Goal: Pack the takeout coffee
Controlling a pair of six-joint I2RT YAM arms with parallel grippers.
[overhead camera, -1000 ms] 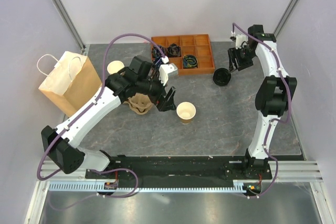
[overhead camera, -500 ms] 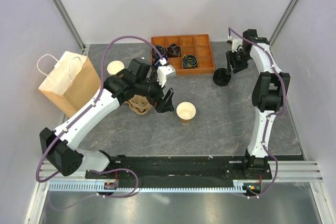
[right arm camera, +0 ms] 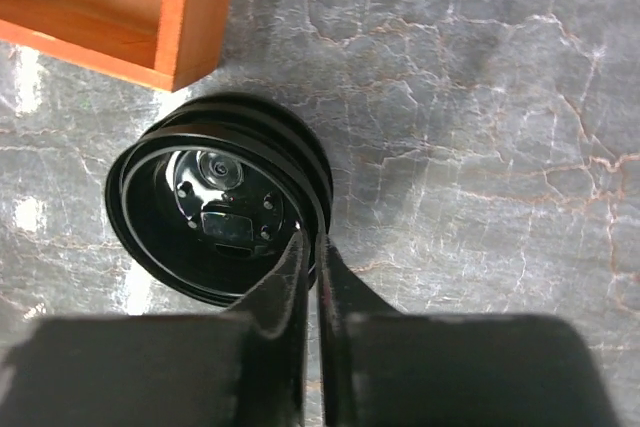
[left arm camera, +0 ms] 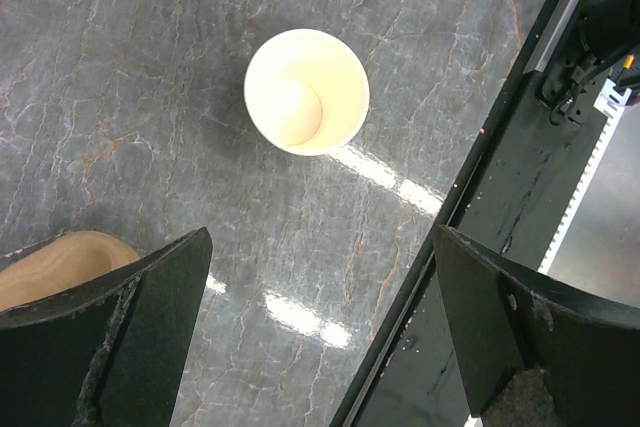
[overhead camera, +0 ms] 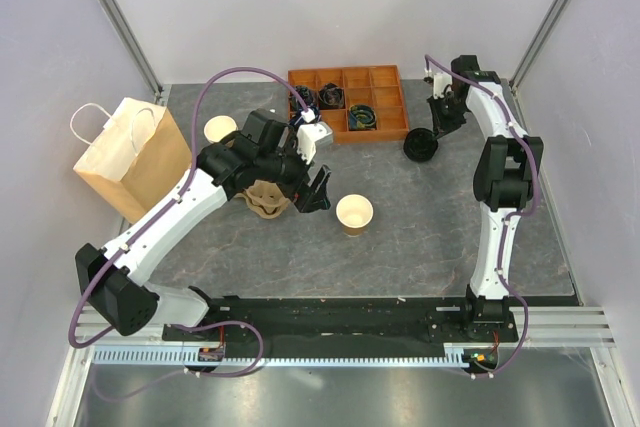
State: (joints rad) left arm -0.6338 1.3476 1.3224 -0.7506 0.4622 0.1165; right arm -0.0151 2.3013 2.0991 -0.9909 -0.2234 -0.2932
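Upright paper cup (overhead camera: 354, 213) (lidless) mid-table

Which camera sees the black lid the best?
The right wrist view: the lid looks big and sharp, its rim between the right end effector's fingers. The top view shows only a small dark disc beside the tray. The left wrist view misses it.

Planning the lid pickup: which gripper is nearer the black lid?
Right. The right gripper pinches the lid at its rim; the left gripper hangs open beside the lidless cup, far off.
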